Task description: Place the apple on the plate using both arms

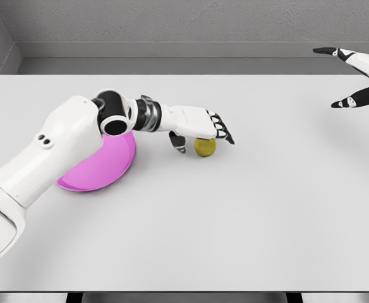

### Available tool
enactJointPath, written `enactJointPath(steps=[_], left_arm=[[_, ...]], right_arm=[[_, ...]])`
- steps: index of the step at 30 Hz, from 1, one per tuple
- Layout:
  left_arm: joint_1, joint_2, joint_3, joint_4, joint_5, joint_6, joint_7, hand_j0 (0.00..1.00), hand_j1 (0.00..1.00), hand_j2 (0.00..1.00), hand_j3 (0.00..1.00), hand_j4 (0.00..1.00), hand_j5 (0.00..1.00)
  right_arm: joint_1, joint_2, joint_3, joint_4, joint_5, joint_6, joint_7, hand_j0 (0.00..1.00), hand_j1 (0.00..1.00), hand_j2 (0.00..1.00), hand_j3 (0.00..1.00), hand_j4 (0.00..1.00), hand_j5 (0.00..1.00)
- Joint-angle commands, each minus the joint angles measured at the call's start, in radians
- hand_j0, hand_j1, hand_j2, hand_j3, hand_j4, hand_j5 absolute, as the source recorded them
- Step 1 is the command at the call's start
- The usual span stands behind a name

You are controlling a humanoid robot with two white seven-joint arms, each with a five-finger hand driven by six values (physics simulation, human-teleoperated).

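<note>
We see a white table [248,221] spread across most of the head view, with a grey wall and floor strip behind it. Our left arm [52,151] comes in from the lower left and reaches across the table toward its middle. At its end, the left hand [200,126] sits palm down over a small yellow-green apple [205,147], the dark-tipped fingers [225,134] draped over the top of the fruit and the thumb [177,142] hanging down on its left side. The hand looks loosely cupped around the apple rather than pressed tight, and we cannot tell for certain whether it actually grips the fruit. The apple rests on the table surface, just to the right of a magenta plate [105,167], not on it. The plate lies flat on the table and is partly hidden under our left forearm and elbow. Our right hand [360,79] shows at the upper right edge, held up near the far right corner of the table, well apart from the apple, with its fingers and thumb spread wide and nothing between them.
</note>
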Motion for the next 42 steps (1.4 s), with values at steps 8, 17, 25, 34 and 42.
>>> enactJointPath(steps=[8,17,25,34,42], left_arm=[[-0.005,-0.037,-0.001,0.022,-0.033,0.002,0.002,0.93,0.93,0.93,0.93,0.93,0.93],[-0.005,-0.037,-0.009,0.053,-0.047,0.002,0.003,0.93,0.93,0.93,0.93,0.93,0.93],[-0.005,-0.042,-0.027,0.067,-0.047,0.002,0.006,0.87,0.87,0.87,0.87,0.87,0.87],[-0.005,-0.048,-0.029,0.067,-0.049,0.002,0.006,0.81,0.81,0.81,0.81,0.81,0.81],[-0.005,-0.048,-0.047,0.067,-0.049,0.002,0.003,0.68,0.68,0.68,0.68,0.68,0.68]], right_arm=[[0.0,-0.002,0.001,-0.001,-0.007,0.003,0.0,1.0,1.0,1.0,1.0,1.0,1.0],[-0.003,-0.004,0.001,-0.001,-0.004,0.003,0.0,1.0,1.0,1.0,1.0,1.0,1.0],[-0.006,-0.004,0.003,-0.001,-0.004,0.003,0.0,1.0,1.0,1.0,1.0,1.0,1.0],[-0.009,-0.004,0.003,-0.001,-0.004,0.003,0.0,1.0,1.0,1.0,1.0,1.0,1.0],[-0.009,-0.004,0.003,-0.001,-0.004,0.003,0.0,1.0,1.0,1.0,1.0,1.0,1.0]])
